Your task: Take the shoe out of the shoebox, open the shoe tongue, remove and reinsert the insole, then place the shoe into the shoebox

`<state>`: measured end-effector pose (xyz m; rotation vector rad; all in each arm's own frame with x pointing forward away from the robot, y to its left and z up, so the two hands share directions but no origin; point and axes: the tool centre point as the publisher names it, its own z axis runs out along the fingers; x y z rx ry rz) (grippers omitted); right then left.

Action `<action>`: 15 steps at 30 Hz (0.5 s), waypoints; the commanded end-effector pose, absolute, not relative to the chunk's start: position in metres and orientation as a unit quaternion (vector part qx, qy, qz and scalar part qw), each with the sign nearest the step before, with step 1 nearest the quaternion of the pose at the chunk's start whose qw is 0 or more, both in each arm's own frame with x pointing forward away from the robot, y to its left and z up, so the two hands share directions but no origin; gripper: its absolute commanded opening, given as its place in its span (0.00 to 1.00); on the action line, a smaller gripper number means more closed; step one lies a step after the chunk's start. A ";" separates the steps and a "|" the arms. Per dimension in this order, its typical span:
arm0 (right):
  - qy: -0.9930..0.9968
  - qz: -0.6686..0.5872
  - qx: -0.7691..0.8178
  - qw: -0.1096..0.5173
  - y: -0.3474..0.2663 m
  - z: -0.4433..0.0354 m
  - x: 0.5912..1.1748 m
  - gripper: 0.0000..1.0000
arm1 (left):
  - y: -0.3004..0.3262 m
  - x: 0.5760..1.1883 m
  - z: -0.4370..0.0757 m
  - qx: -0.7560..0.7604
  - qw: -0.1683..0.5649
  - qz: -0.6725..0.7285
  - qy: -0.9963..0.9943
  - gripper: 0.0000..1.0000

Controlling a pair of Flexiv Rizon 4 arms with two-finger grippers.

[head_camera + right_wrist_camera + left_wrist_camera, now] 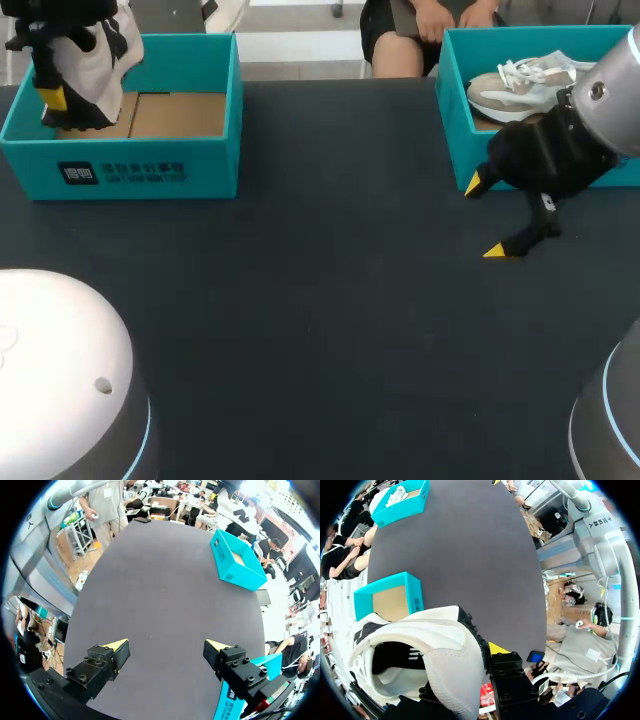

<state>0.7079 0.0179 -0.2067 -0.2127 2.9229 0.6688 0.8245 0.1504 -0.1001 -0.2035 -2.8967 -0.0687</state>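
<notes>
White cloth with black trim makes up the shoe (pixel 420 645); it hangs at the far left of the scene, above the left shoebox (pixel 150 160), clear of the cardboard floor; the left claw (pixel 58 95) is clamped on it by the rim of the opening, one yellow tip showing against the outer side, the other hidden by the upper.

I judge the shoe light and easy to carry; the upper looks soft and should give under a pinch, while the sole and the back of the heel are likely stiffer; a hold on the rim alone may let the shoe swing or twist, so a firmer place would be across the sole and side wall, or at the heel; the tongue is probably floppy and best taken at its free end; the insole is in sight inside the dark opening, and I expect it to be thin and bendy, so it should be gripped by its heel edge.

Far to the right, well apart from all this, the right claw (pixel 485 218) hovers spread wide and empty, just beside the near wall of the right shoebox (pixel 452 110); a second shoe (pixel 520 85), pale grey with white laces, lies in that box; between the boxes stretches the dark table (pixel 320 300).
</notes>
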 end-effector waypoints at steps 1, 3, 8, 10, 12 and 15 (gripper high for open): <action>0.970 0.221 -0.070 0.068 0.019 -0.207 0.708 1.00 | 0.150 0.822 -0.100 -0.070 0.115 -0.025 -0.991 0.00; 0.970 0.221 -0.070 0.068 0.019 -0.207 0.708 1.00 | 0.150 0.822 -0.100 -0.070 0.115 -0.025 -0.991 0.00; 0.970 0.221 -0.070 0.068 0.019 -0.207 0.708 1.00 | 0.150 0.822 -0.100 -0.070 0.115 -0.025 -0.991 0.00; 0.970 0.221 -0.070 0.068 0.019 -0.207 0.708 1.00 | 0.150 0.822 -0.100 -0.070 0.115 -0.025 -0.991 0.00; 0.970 0.221 -0.070 0.068 0.019 -0.207 0.708 1.00 | 0.164 0.839 -0.100 -0.068 0.128 -0.018 -0.989 0.00; 0.970 0.221 -0.070 0.068 0.019 -0.207 0.708 1.00 | 0.188 0.866 -0.101 -0.066 0.118 -0.007 -0.991 0.00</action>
